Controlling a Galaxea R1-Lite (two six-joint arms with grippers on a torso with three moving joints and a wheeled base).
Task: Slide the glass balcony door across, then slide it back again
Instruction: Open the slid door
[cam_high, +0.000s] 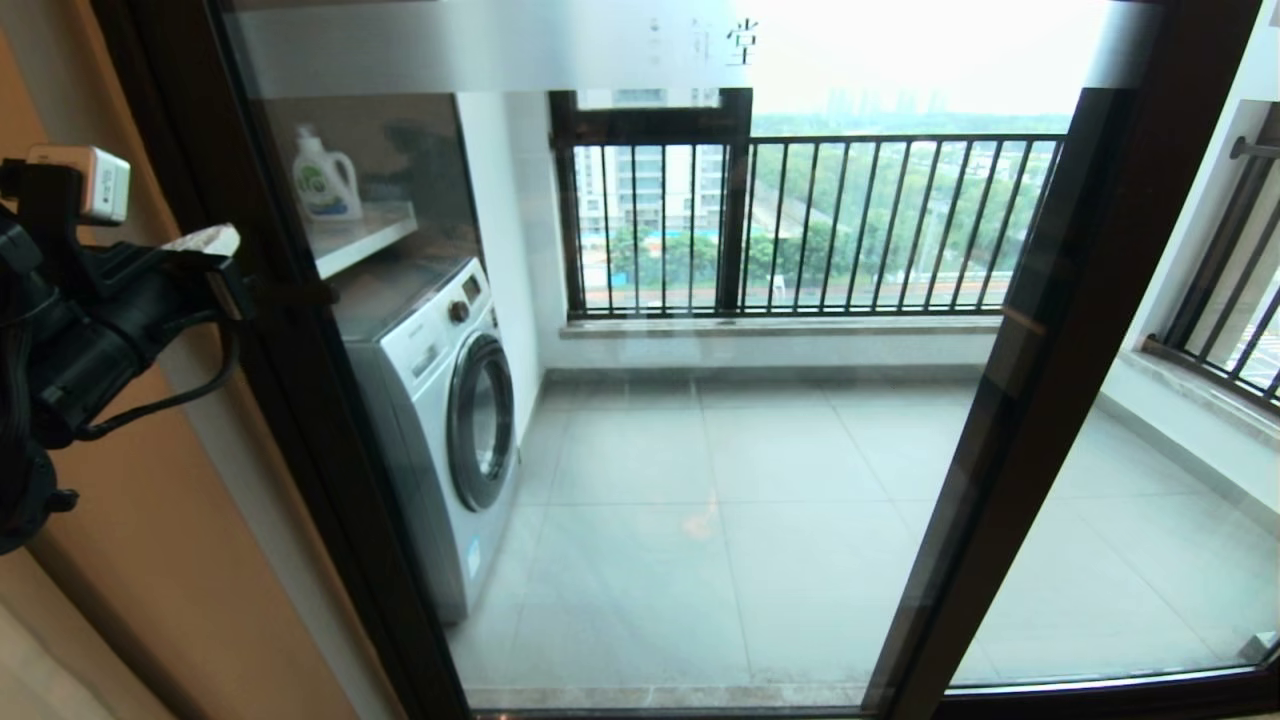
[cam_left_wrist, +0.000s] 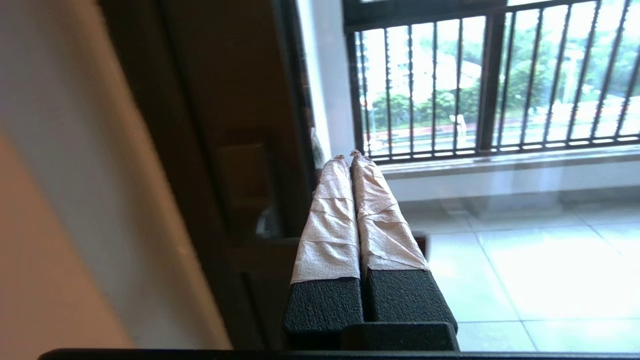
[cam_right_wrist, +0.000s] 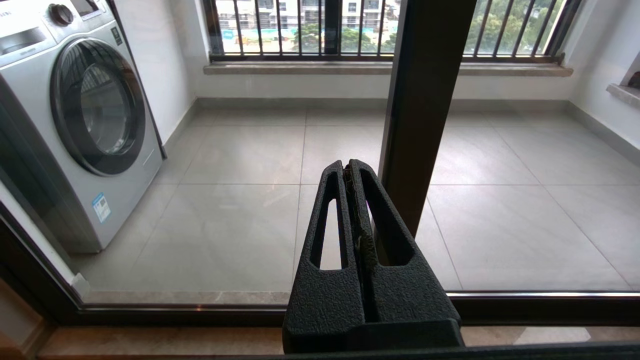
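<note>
The glass balcony door (cam_high: 700, 450) fills the head view: clear glass in a dark frame, with a frosted top strip (cam_high: 500, 45) bearing Chinese characters. Its left stile (cam_high: 290, 380) runs down beside the wall. My left gripper (cam_high: 212, 240) is shut with nothing held, its tape-wrapped fingers (cam_left_wrist: 330, 220) pointing at that stile (cam_left_wrist: 235, 150); whether they touch it I cannot tell. No bar handle shows clearly. My right gripper (cam_right_wrist: 348, 167) is shut and empty, low before the glass, near a dark vertical stile (cam_right_wrist: 420, 110); the head view does not show it.
Behind the glass stand a white washing machine (cam_high: 440, 400), a shelf with a detergent bottle (cam_high: 325, 180), grey floor tiles and a window with vertical railing bars (cam_high: 800, 225). A second dark stile (cam_high: 1030, 400) crosses at the right. An orange-tan wall (cam_high: 150, 560) lies left.
</note>
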